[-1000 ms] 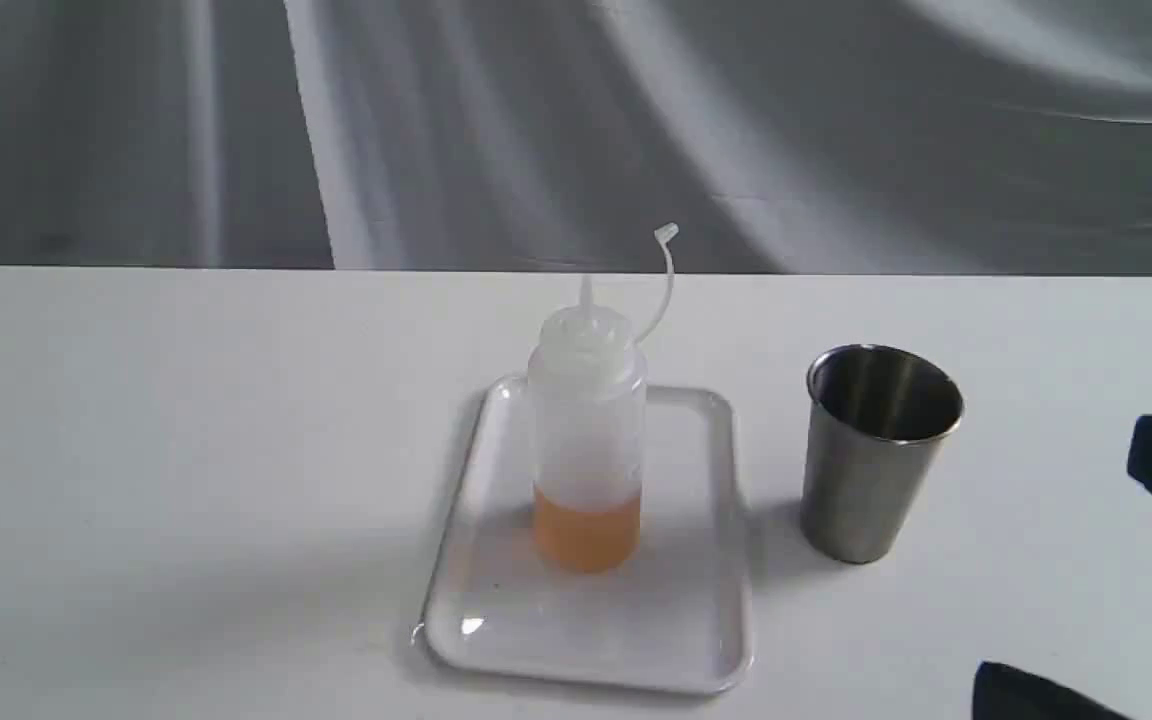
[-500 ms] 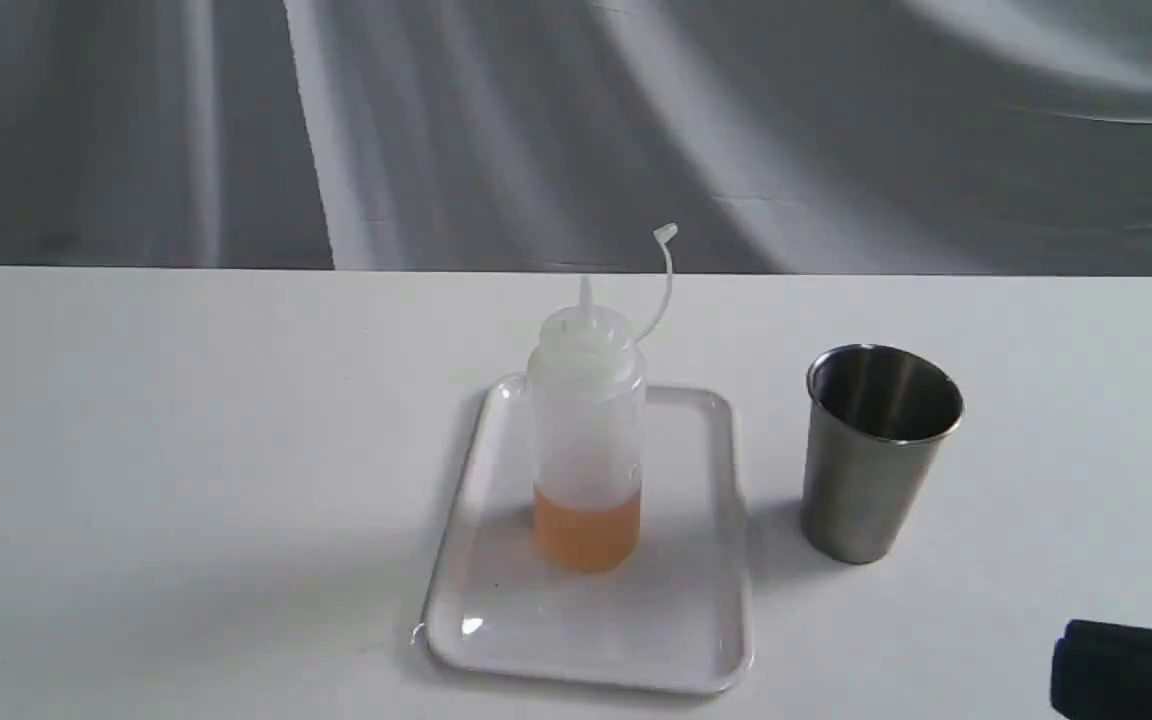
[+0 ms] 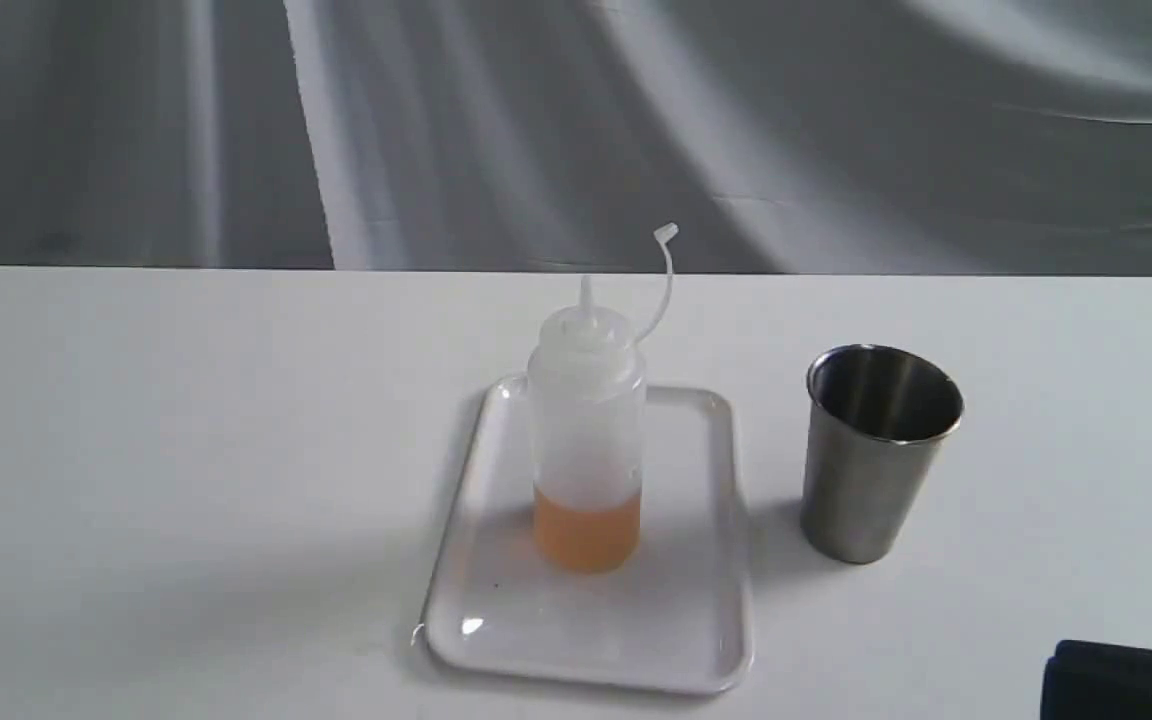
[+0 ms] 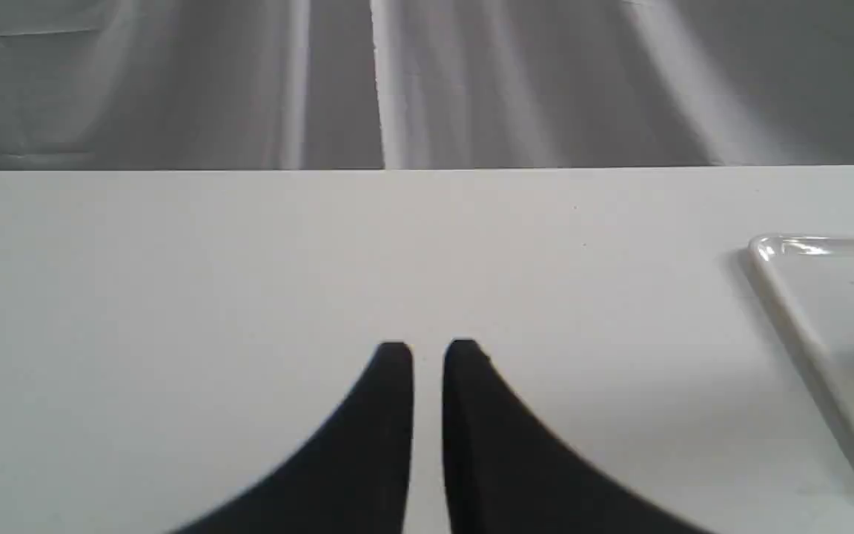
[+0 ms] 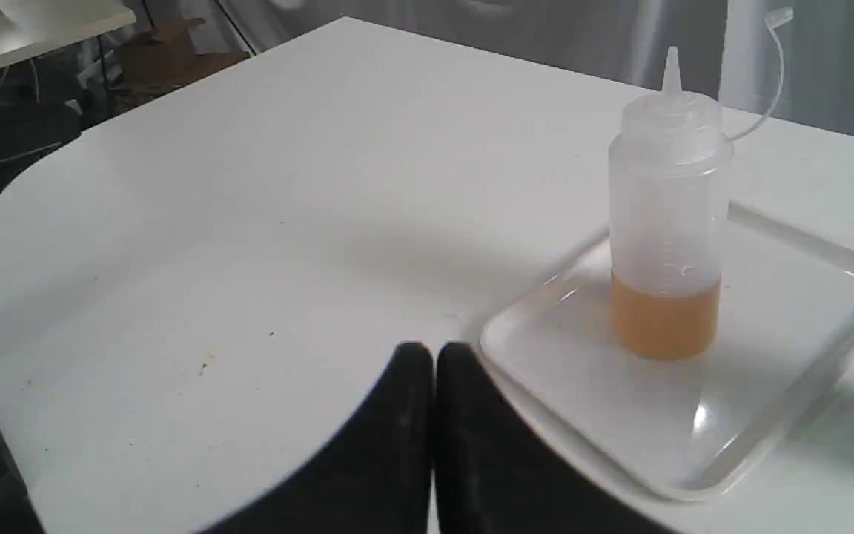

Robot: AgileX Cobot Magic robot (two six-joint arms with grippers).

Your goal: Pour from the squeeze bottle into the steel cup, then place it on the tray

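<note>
My right tool (image 5: 434, 348) is pinched shut, my left tool (image 4: 427, 345) all but shut. Both are empty, since, I judge, nothing needs holding. Ahead of my right tool the bottle (image 5: 664, 222) stands upright on the tray (image 5: 583, 386) — so nothing leaks; the cup (image 3: 876, 460) waits beside the tray, off it.

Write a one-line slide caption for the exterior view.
Squeeze bottle with orange liquid stands upright on the white tray; steel cup stands apart beside it on the table.

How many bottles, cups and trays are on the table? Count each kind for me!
squeeze bottle: 1
steel cup: 1
tray: 1
Total: 3
</note>
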